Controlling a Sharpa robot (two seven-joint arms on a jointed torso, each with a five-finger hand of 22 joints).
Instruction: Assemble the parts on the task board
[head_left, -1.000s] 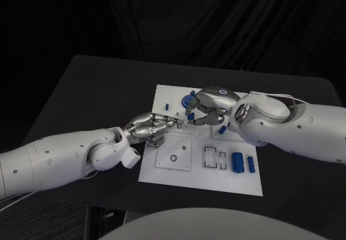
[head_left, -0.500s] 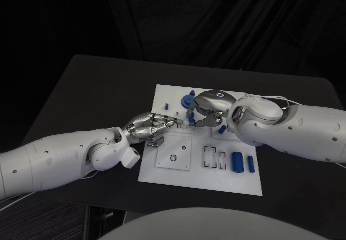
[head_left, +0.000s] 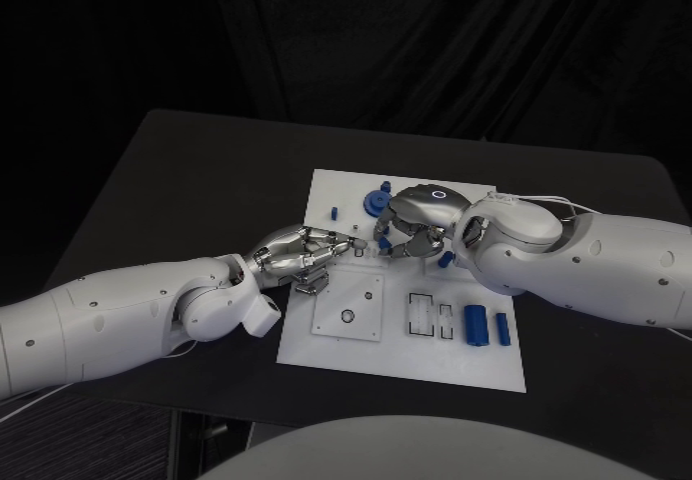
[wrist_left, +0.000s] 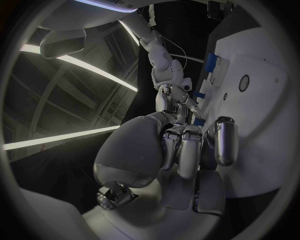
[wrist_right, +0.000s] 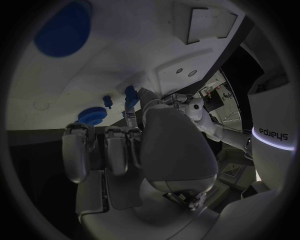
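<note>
Here, board: we saw the white task board (head_left: 411, 350) in the middle of the black table (head_left: 173, 170), with two blue blocks (head_left: 486, 325) lying near its right edge beside rectangular slots.
Far end: a blue gear (head_left: 378, 200) and a small blue peg (head_left: 333, 212) stood on it.
Left hand (head_left: 300, 252): over the board's left edge, fingers curled in; we could not tell whether it held anything.
Right hand (head_left: 411, 228): the right wrist view showed it pinching a small blue part (wrist_right: 130, 94) above the board.
</note>
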